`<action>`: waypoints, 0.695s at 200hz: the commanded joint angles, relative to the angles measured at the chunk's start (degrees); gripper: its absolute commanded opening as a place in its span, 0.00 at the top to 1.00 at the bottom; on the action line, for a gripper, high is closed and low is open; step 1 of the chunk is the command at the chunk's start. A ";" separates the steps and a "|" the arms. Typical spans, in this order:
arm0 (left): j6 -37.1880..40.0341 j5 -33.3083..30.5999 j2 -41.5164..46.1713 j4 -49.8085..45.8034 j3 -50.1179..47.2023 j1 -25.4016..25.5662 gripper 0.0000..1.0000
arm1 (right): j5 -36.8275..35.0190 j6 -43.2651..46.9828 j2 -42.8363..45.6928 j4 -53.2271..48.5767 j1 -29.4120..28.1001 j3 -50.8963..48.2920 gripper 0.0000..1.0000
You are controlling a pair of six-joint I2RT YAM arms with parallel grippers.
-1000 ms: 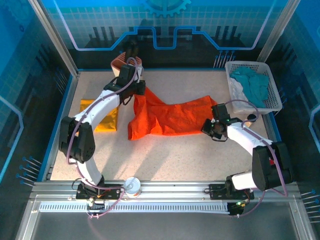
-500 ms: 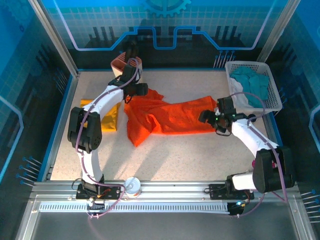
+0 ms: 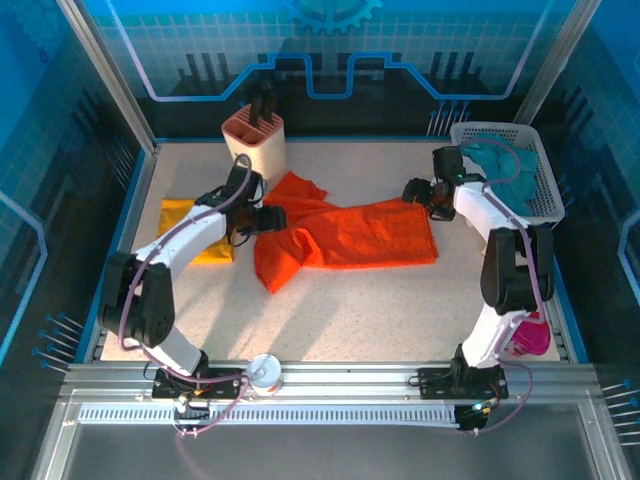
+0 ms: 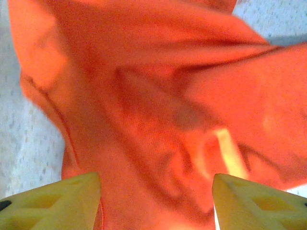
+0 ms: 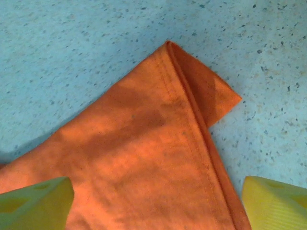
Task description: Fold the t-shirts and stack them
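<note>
**A:** Where do we find the orange-red t-shirt (image 3: 345, 235)?

**B:** It is in the middle of the speckled table (image 3: 350, 310), spread left to right. Its right part lies fairly flat and its left end is bunched and creased.

**A:** And the mustard-yellow t-shirt (image 3: 178, 213)?

**B:** It lies as a flat rectangle at the left side of the table, near the orange one, and our left arm crosses over part of it.

**A:** What do we see of the left gripper (image 3: 268, 218)?

**B:** It hangs over the crumpled left end of the orange shirt. From its wrist camera we see both yellow fingers (image 4: 53, 201) spread wide with wrinkled cloth beneath them. Nothing is pinched, and the jaws stand apart.

**A:** And the right gripper (image 3: 415, 190)?

**B:** It is at the shirt's far right corner. Its wrist view shows the hemmed corner lying flat on the table between wide-set fingers (image 5: 276, 203), so we call it unclamped too and holding nothing.

**A:** Anything else around?

**B:** A white basket (image 3: 548, 208) sits at the far right with a teal cloth (image 3: 505, 165) in it. A peach-coloured holder (image 3: 253, 140) stands at the back edge, beyond the left gripper.
</note>
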State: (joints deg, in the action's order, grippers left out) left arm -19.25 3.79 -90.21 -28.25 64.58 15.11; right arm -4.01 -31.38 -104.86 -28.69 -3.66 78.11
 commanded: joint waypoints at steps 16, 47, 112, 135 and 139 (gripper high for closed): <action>-3.26 3.31 7.89 -0.34 -7.51 -0.11 0.36 | 1.64 -1.41 -8.87 -3.44 1.85 7.94 0.25; -3.55 3.16 11.78 -1.42 -11.43 -0.14 0.36 | 4.40 -1.32 -13.61 -4.33 2.15 11.12 0.45; -3.94 3.44 11.89 0.21 -14.18 -0.09 0.36 | 3.96 -0.05 -14.15 -3.97 2.01 7.50 0.62; -4.65 4.26 10.85 0.15 -13.16 -0.09 0.37 | 5.50 1.56 -13.63 -3.83 1.69 7.58 0.79; -4.81 4.45 10.85 0.48 -13.24 -0.08 0.37 | 5.55 1.89 -13.56 -3.88 1.51 7.63 0.80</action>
State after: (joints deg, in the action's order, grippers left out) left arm -22.61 6.09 -78.39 -28.05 50.52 15.11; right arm -0.49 -31.57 -119.70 -32.12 -2.11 86.06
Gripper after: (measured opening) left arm 0.631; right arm 0.253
